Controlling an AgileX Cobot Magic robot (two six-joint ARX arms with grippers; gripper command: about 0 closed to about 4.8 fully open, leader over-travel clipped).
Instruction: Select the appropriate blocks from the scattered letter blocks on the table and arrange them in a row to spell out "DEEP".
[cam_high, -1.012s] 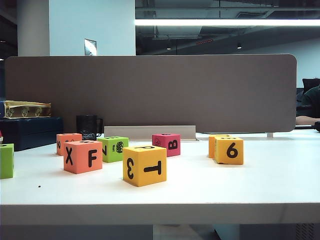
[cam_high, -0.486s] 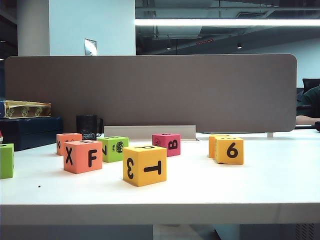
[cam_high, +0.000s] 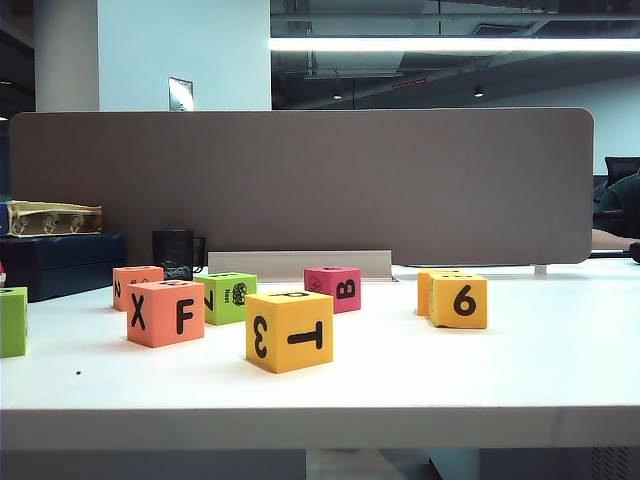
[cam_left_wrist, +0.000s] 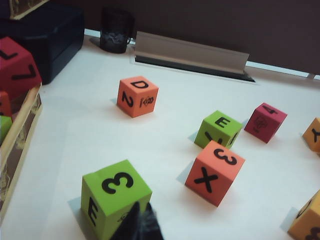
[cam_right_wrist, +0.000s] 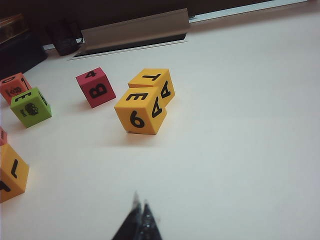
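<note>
Scattered letter blocks lie on the white table (cam_high: 520, 370). A coral block with D and 2 (cam_left_wrist: 137, 96) sits at the back left and shows as the small coral cube (cam_high: 137, 285). A green block with E on top (cam_left_wrist: 218, 129) stands beside the coral X block (cam_left_wrist: 215, 171). Another green block, marked 3 and E (cam_left_wrist: 115, 197), sits right in front of my shut left gripper (cam_left_wrist: 141, 212). A yellow block with E, 6 and A (cam_right_wrist: 141, 110) touches a yellow T block (cam_right_wrist: 152, 82). The yellow 3/T block (cam_high: 290, 330) stands nearest the front. My right gripper (cam_right_wrist: 140, 202) hangs shut over bare table. No gripper shows in the exterior view.
A pink B block (cam_right_wrist: 95, 87) lies left of the yellow pair. A dark blue box (cam_left_wrist: 50, 40) and a black mug (cam_left_wrist: 116, 30) stand at the back left. A box with red blocks (cam_left_wrist: 15, 65) is beside my left gripper. A brown partition (cam_high: 300, 180) closes the back.
</note>
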